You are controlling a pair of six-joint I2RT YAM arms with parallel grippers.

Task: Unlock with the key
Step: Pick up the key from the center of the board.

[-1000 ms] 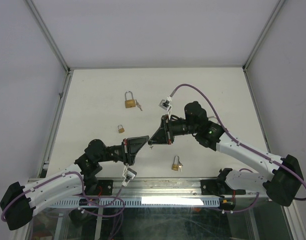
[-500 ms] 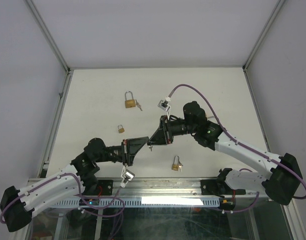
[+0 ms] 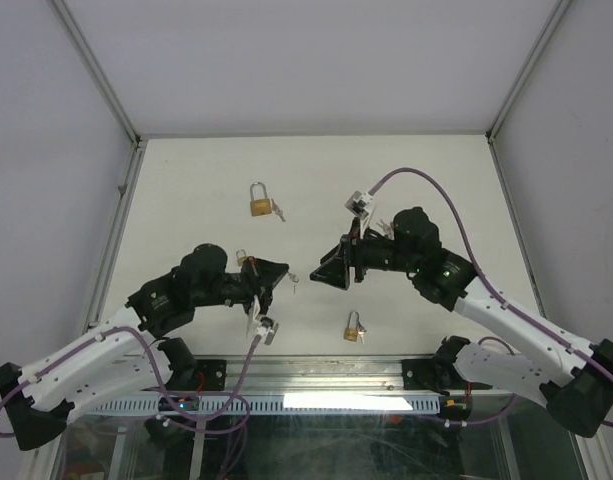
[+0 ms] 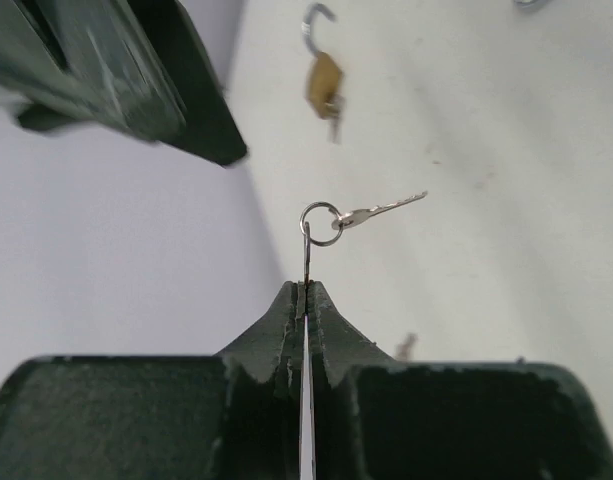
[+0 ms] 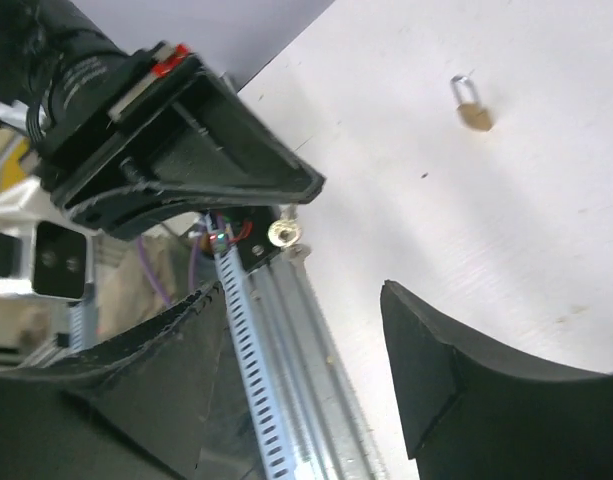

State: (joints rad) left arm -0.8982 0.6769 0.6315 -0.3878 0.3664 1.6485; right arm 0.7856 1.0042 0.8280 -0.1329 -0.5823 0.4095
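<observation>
The right gripper (image 3: 324, 273) has let go and pulled back to the right, so there is now a gap between it and the left gripper (image 3: 281, 275) in the middle of the top view. Its black fingers stand wide apart and hold nothing. The left gripper is squeezed tight on a bunch of small silver keys (image 4: 326, 222). One key is pinched edge-on and another sticks out from the ring. A big gold padlock (image 3: 258, 205) lies on the white table (image 3: 186, 190) above and left of centre. A small gold padlock (image 3: 242, 258) lies just above the left gripper.
</observation>
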